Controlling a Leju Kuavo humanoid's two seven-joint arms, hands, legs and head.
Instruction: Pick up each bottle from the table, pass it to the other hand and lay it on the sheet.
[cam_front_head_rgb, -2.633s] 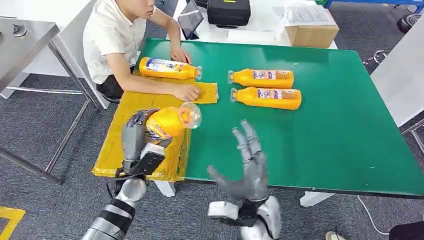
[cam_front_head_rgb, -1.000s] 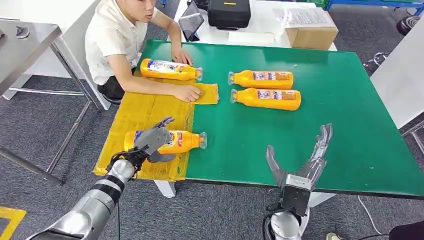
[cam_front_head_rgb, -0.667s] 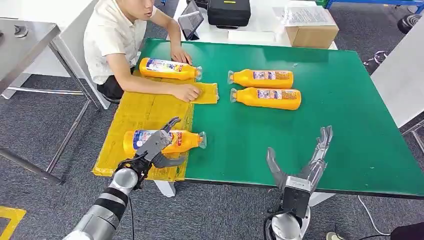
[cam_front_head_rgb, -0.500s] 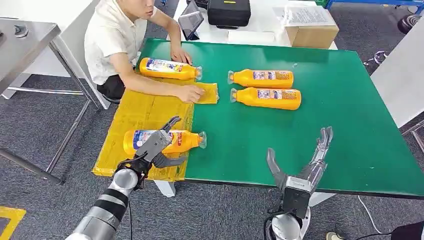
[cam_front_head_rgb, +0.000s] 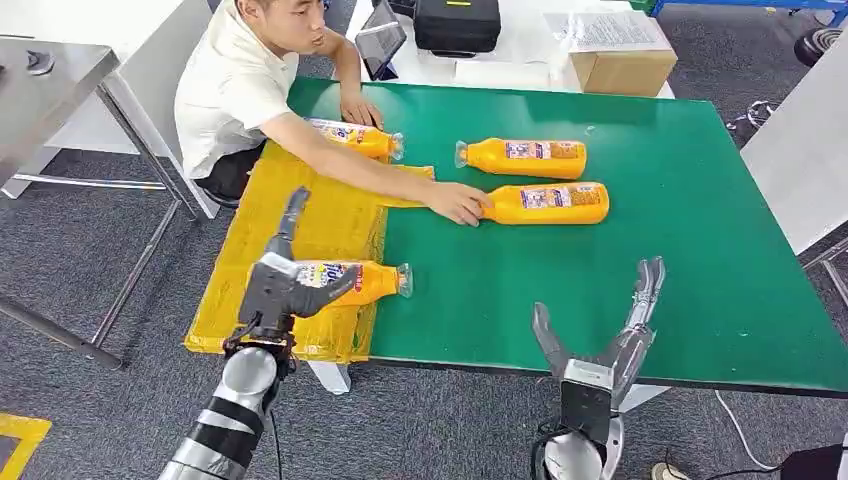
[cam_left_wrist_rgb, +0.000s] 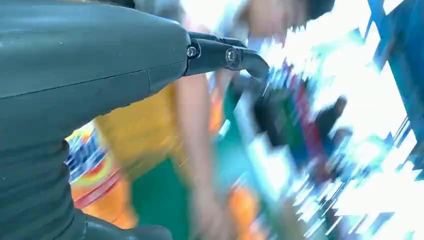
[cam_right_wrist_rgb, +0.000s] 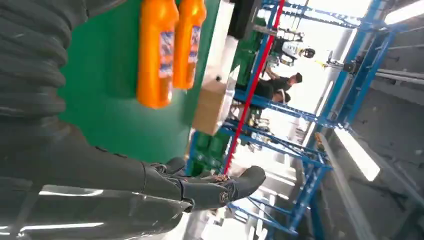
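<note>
An orange bottle (cam_front_head_rgb: 352, 282) lies on the yellow sheet (cam_front_head_rgb: 300, 215), cap toward the green table (cam_front_head_rgb: 690, 230). My left hand (cam_front_head_rgb: 283, 278) hovers over its label end with fingers spread, holding nothing; the blurred left wrist view shows that label (cam_left_wrist_rgb: 90, 167) beside the hand (cam_left_wrist_rgb: 100, 65). My right hand (cam_front_head_rgb: 608, 335) stands open at the table's front edge. Two more orange bottles (cam_front_head_rgb: 522, 157) (cam_front_head_rgb: 548, 201) lie on the green top, and the right wrist view shows them (cam_right_wrist_rgb: 157, 50) (cam_right_wrist_rgb: 189, 42) beyond the open hand (cam_right_wrist_rgb: 150, 170). A further bottle (cam_front_head_rgb: 352, 137) lies at the sheet's far end.
A seated person leans over the sheet; one hand (cam_front_head_rgb: 458, 203) touches the nearer bottle on the green top and the arm crosses the far bottle. A cardboard box (cam_front_head_rgb: 622, 66), a black case (cam_front_head_rgb: 457, 24) and a tablet (cam_front_head_rgb: 379, 44) sit behind. A metal table (cam_front_head_rgb: 50, 90) stands left.
My left hand set the bottle down on the sheet and let go with fingers spread. The person's arm reached out to the nearer bottle on the green top.
</note>
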